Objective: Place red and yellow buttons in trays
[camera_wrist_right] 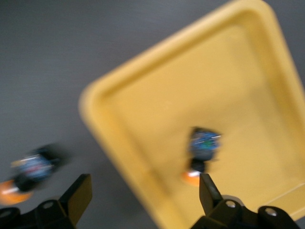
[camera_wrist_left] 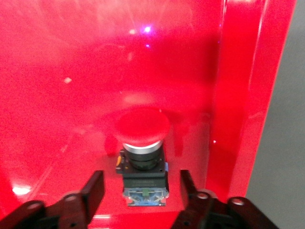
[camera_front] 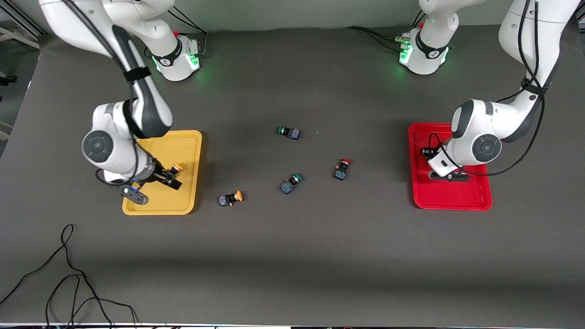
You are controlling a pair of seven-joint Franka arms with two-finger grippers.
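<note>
The yellow tray (camera_front: 183, 146) lies at the right arm's end of the table and holds one yellow button (camera_front: 176, 168). My right gripper (camera_front: 153, 186) hovers open and empty over the tray; its wrist view shows the tray (camera_wrist_right: 157, 109), that button (camera_wrist_right: 204, 148) and my right gripper (camera_wrist_right: 143, 193). A second yellow button (camera_front: 231, 198) (camera_wrist_right: 31, 171) lies on the table beside the tray. The red tray (camera_front: 457, 201) (camera_wrist_left: 248, 95) holds a red button (camera_wrist_left: 142, 143). My left gripper (camera_front: 450, 176) (camera_wrist_left: 142, 191) is open, its fingers either side of that button's body without touching. Another red button (camera_front: 342, 169) lies mid-table.
Two green-capped switches lie mid-table, one (camera_front: 289, 132) nearer the arm bases, one (camera_front: 291, 183) between the loose yellow and red buttons. Black cables (camera_front: 68, 283) trail over the table's corner nearest the front camera at the right arm's end.
</note>
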